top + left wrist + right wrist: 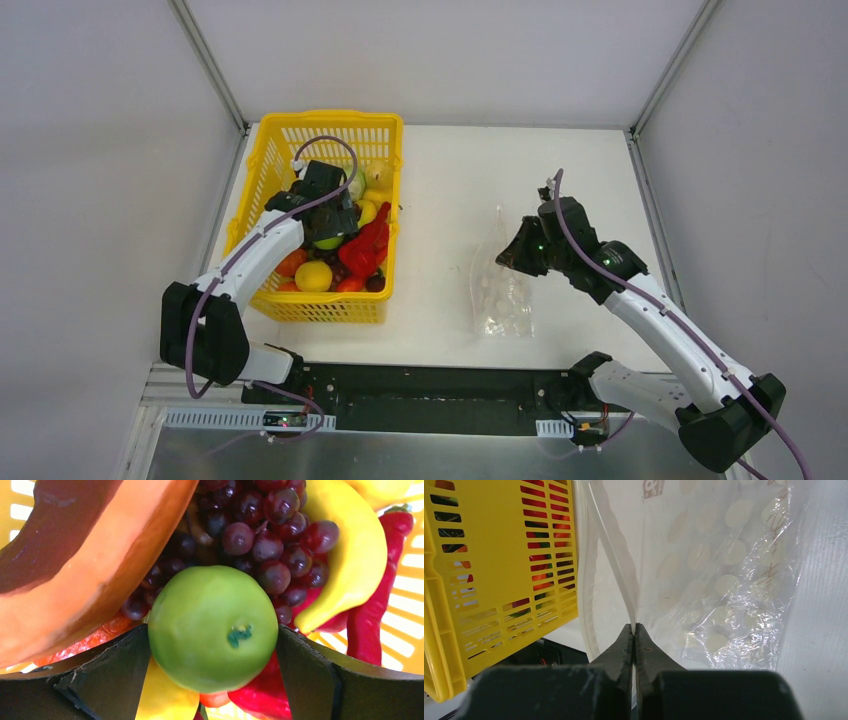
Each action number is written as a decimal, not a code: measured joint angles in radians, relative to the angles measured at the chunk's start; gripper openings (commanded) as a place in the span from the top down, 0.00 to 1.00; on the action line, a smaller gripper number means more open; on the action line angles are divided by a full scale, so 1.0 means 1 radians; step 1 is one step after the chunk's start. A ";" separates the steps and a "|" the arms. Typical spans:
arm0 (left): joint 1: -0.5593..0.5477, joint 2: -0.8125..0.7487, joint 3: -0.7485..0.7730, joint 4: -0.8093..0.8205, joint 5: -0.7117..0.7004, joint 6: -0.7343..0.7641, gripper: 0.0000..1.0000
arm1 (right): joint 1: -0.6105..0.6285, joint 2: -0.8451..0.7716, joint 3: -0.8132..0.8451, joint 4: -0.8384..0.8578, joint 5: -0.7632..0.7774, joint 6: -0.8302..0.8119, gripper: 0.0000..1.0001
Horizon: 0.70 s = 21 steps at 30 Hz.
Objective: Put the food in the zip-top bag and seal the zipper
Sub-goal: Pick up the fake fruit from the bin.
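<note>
The food [335, 262] lies heaped in a yellow lattice basket [325, 120] at the left of the desk [450, 180]. On top of the heap is a round green fruit [212, 627]. It rests against a bunch of dark purple grapes [260, 535], with a yellow banana [350, 560] and a red chili [380, 595] to one side and a large orange piece with a brown top [100, 555] to the other. The left hand [330, 235] is lowered into the basket over this fruit. Its fingers [115, 680] stand wide apart, one on each side of the fruit and close against it. The views do not show whether they press it. The zip-top bag [503, 290], clear with white dots, is held up over the desk to the right of the basket and apart from it. Its zipper [616, 565] runs as a pale strip along the mouth edge, on the side toward the basket. The right hand [634, 630] is fully closed, with its fingertips pinching the zipper strip. The crinkled bag spreads beyond the fingertips in the wrist view.
</note>
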 measured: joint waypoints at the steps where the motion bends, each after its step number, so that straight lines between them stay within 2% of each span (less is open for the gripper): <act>1: 0.004 0.007 -0.004 0.009 -0.005 -0.003 0.14 | 0.000 0.000 0.000 0.000 0.000 0.000 0.99; 9: 0.005 0.000 -0.068 0.092 -0.044 -0.028 0.09 | 0.000 0.000 -0.001 0.002 -0.003 -0.003 0.99; 16: 0.005 -0.006 -0.070 0.122 -0.094 -0.027 0.09 | 0.000 0.000 -0.005 0.013 -0.014 -0.003 0.98; 18: 0.005 -0.004 -0.070 0.127 -0.101 -0.027 0.14 | 0.000 0.000 -0.005 0.014 -0.018 -0.003 0.98; 21: 0.005 0.008 -0.070 0.136 -0.109 -0.028 0.33 | 0.000 0.000 -0.006 0.016 -0.025 -0.003 0.98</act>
